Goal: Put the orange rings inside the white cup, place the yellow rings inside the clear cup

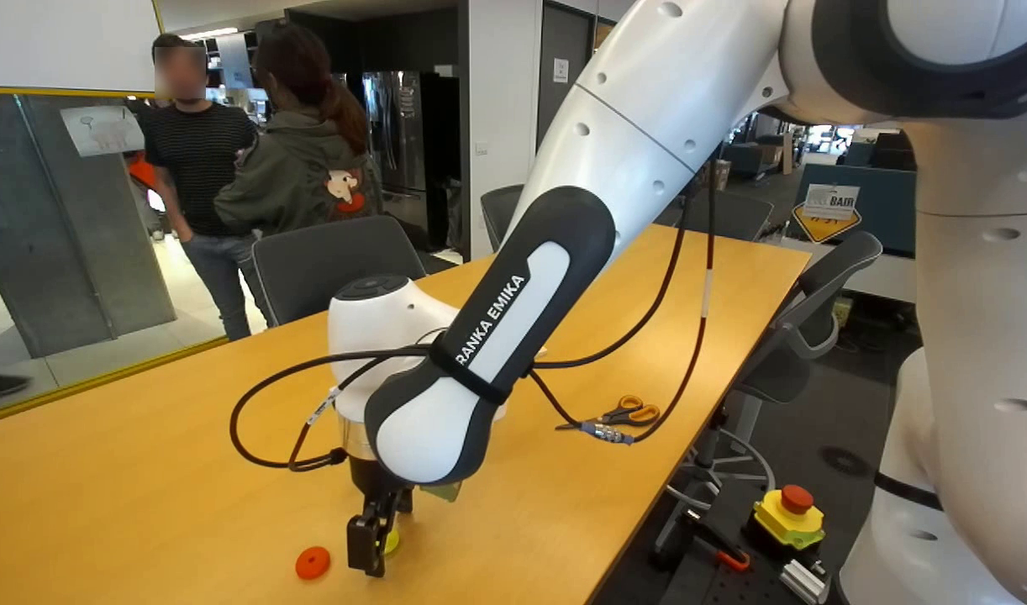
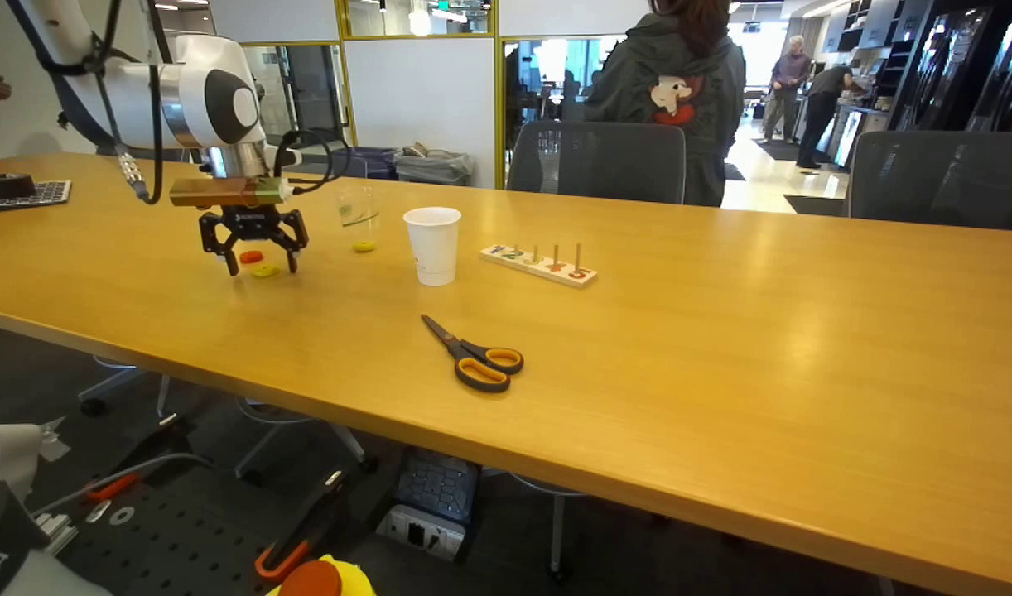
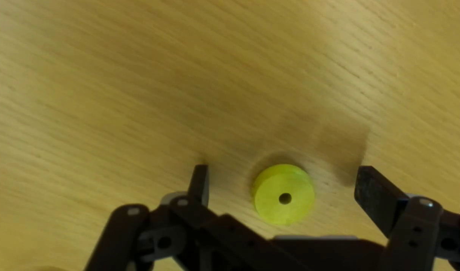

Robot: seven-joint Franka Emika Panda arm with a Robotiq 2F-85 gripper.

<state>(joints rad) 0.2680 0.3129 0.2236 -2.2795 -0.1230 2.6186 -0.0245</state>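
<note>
My gripper (image 2: pixel 262 265) is open, low over the table at the left in an exterior view. A yellow ring (image 3: pixel 284 197) lies flat on the table between its spread fingers (image 3: pixel 282 180), touching neither in the wrist view. An orange ring (image 1: pixel 313 563) lies on the table beside the gripper; it shows behind the fingers in an exterior view (image 2: pixel 251 257). The clear cup (image 2: pixel 357 203) stands near the gripper, with another yellow ring (image 2: pixel 363 247) at its bottom, seemingly inside. The white cup (image 2: pixel 432 248) stands upright beside it; its inside is hidden.
A wooden peg board with numerals (image 2: pixel 539 266) lies beyond the white cup. Orange-handled scissors (image 2: pixel 477 358) lie nearer the table's front edge. A keyboard (image 2: pixel 38 195) lies at the far left. Cables (image 1: pixel 265 458) hang in loops from the arm.
</note>
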